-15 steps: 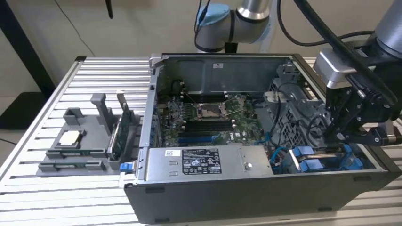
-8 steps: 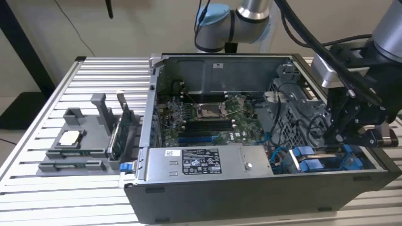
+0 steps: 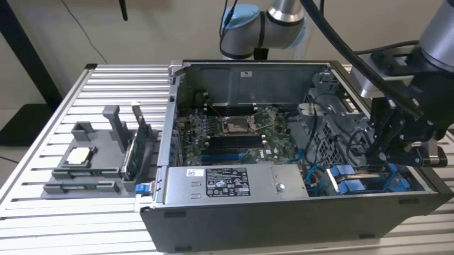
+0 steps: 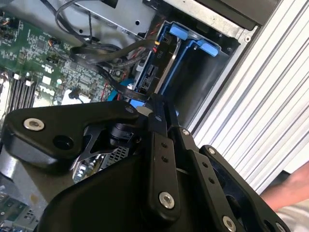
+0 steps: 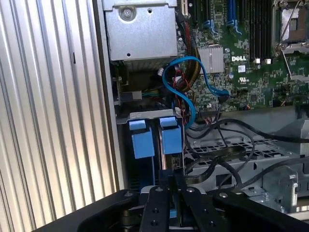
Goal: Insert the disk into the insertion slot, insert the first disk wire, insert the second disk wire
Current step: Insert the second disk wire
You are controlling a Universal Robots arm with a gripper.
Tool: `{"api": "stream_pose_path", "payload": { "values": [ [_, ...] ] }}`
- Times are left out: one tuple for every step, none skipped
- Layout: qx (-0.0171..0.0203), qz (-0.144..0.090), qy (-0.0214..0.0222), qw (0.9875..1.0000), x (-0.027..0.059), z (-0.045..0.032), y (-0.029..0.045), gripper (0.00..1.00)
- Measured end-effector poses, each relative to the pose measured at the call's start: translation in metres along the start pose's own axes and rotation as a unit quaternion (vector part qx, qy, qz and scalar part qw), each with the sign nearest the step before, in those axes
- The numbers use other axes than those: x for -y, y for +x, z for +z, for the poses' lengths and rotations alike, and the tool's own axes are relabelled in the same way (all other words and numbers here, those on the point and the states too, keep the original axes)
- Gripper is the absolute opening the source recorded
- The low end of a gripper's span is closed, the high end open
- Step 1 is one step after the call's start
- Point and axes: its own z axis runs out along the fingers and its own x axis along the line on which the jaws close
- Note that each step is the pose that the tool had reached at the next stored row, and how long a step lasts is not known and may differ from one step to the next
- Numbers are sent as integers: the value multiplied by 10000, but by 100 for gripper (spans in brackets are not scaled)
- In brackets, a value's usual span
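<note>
Even, bright indoor light; the computer case (image 3: 298, 159) interior sits in soft shadow, the ribbed surface (image 3: 42, 154) gleams pale, and the second wrist view's foreground is blurred.

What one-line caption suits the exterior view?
Robot arm's tool reaches into the open computer case above the blue-framed disk in its insertion slot.

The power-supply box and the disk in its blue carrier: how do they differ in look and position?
The power-supply box is grey, broad and lies flat along the case's front edge; the disk stands on edge, narrow, in a blue carrier inside the insertion slot, under the gripper. Both sit inside the computer case.
</note>
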Motion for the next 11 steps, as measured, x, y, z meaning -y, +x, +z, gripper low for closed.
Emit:
{"api": "stream_pose_path", "payload": {
  "values": [
    [-2, 0, 0, 10000, 0, 1, 0, 16],
    [-6, 0, 0, 10000, 0, 4, 0, 16],
    [-17, -1, -1, 10000, -1, 7, 0, 16],
    [-31, -1, -5, 10000, -1, 9, 1, 16],
    [-47, -1, -14, 10000, -1, 12, 1, 16],
    [-63, -2, -27, 10000, -1, 15, 1, 16],
    [-79, 2, -41, 10000, -2, 18, 2, 16],
    [-94, 19, -50, 9999, -2, 21, 3, 16],
    [-105, 54, -51, 9999, -3, 24, 3, 16],
    [-113, 104, -48, 9999, -3, 27, 3, 16],
    [-117, 143, -44, 9998, -2, 28, 3, 16]
  ]
}}
